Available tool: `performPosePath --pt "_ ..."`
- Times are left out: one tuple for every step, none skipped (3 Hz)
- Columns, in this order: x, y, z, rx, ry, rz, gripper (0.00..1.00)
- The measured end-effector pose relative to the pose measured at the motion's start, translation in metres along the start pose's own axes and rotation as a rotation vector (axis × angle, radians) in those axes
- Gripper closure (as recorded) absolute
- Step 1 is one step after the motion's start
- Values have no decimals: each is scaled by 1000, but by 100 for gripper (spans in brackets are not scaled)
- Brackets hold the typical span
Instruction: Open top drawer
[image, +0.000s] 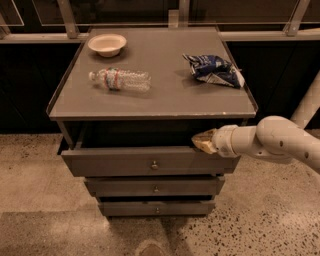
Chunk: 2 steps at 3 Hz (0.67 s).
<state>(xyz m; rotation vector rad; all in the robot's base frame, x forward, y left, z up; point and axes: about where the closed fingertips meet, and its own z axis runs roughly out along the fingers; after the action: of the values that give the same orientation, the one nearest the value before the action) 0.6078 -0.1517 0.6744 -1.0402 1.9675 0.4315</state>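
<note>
Where the top drawer (115, 162) stands: right under the counter (165, 97), its wide grey front drawn forward of the cabinet frame, with a dark gap shown behind its upper edge.
Knob: a small round metal knob (154, 164) is seen at the centre of that front, untouched and well left of the gripper.
Gripper: the gripper (202, 142) is found at the right end of the top drawer, its tan tip set at the front's upper edge; contact cannot be confirmed.
Grip: it is clenched shut here.
Arm: a white arm (272, 142) is seen entering from the right edge, held roughly level.
Middle drawer: the middle drawer (120, 187) is placed just below, narrower, with its own knob at centre.
Bottom drawer: the bottom drawer (127, 208) is the narrowest and lowest, close to the floor (35, 200), which is speckled.
Bowl: a pale bowl (107, 44) is set upright at the counter's back left.
Bottle: a clear plastic bottle (120, 80) is laid on its side in front of the bowl, near it but apart.
Bag: a crumpled blue and white bag (214, 70) is seen at the back right, well apart from the bottle.
</note>
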Motion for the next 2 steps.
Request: performPosePath --pt "-1 -1 0 0 0 0 100" --pt "7 9 -7 -69 13 15 100"
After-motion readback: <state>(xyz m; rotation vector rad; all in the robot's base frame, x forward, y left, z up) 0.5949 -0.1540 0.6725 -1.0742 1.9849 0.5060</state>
